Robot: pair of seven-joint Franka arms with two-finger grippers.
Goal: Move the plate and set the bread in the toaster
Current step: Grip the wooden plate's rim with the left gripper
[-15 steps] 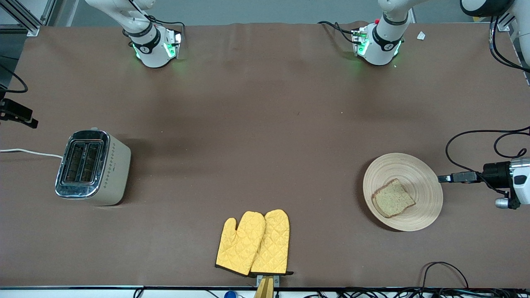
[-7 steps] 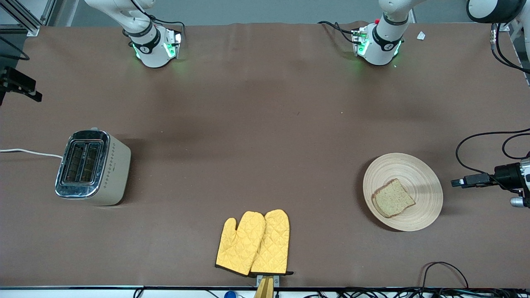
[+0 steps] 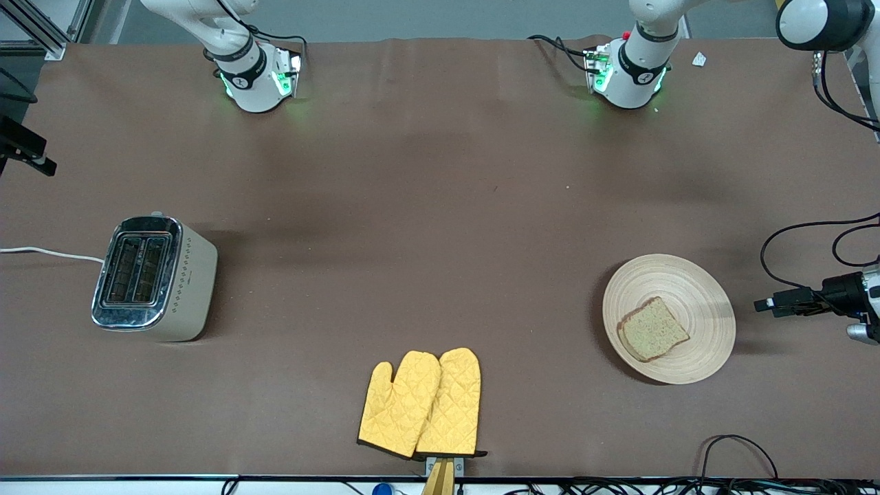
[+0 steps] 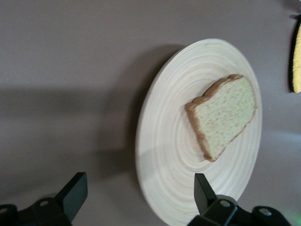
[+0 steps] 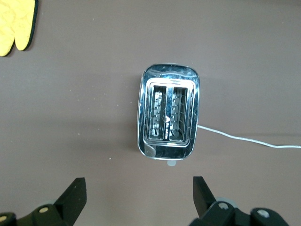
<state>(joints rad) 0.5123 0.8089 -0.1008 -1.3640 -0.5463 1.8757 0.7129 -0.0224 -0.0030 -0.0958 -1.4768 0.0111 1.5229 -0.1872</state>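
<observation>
My left gripper (image 4: 136,197), fingers spread wide and empty, faces the round pale wooden plate (image 3: 708,289) carrying the brown bread slice (image 3: 653,330); right gripper (image 5: 136,197) hovers open above the cream chrome-topped toaster (image 3: 155,278).

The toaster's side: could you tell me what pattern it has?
Small diamond-shaped dots on the cream side of the toaster, best seen in the front view.

No legible text anywhere.

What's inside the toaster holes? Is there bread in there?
No bread in there. The toaster's two slots show only metal wire racks, though their very bottoms are too dark to see. The bread lies on the plate, toward the left arm's end of the table.
</observation>
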